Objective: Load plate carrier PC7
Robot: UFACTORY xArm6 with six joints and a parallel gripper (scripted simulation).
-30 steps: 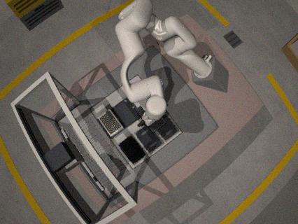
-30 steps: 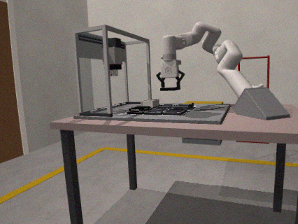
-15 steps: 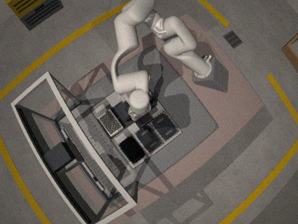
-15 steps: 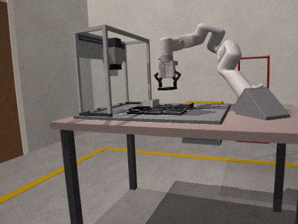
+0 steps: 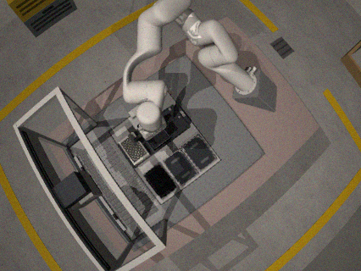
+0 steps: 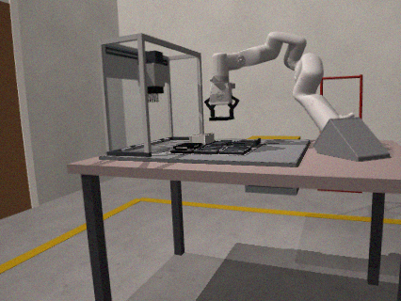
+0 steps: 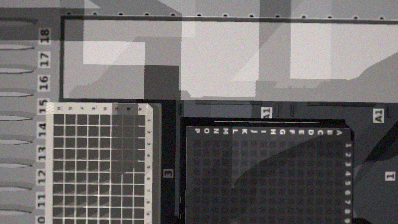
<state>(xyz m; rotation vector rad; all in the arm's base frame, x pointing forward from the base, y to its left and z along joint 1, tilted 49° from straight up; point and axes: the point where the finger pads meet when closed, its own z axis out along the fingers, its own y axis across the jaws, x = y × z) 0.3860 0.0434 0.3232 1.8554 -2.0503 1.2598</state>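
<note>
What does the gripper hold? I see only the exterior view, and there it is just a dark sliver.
Observer: A dark 384-well plate. The wrist view shows rows A to P along its edge.
Operator: Is anything on the carrier yet?
Observer: Yes. In the wrist view, a white block with square wells lies beside the mark 3.
Operator: And the nests?
Observer: From the top, two nests look empty. The third holds a black plate.

C16 [image 7: 267, 175] above carrier PC7 [image 7: 367, 150], beside C51 [image 7: 97, 162].
</note>
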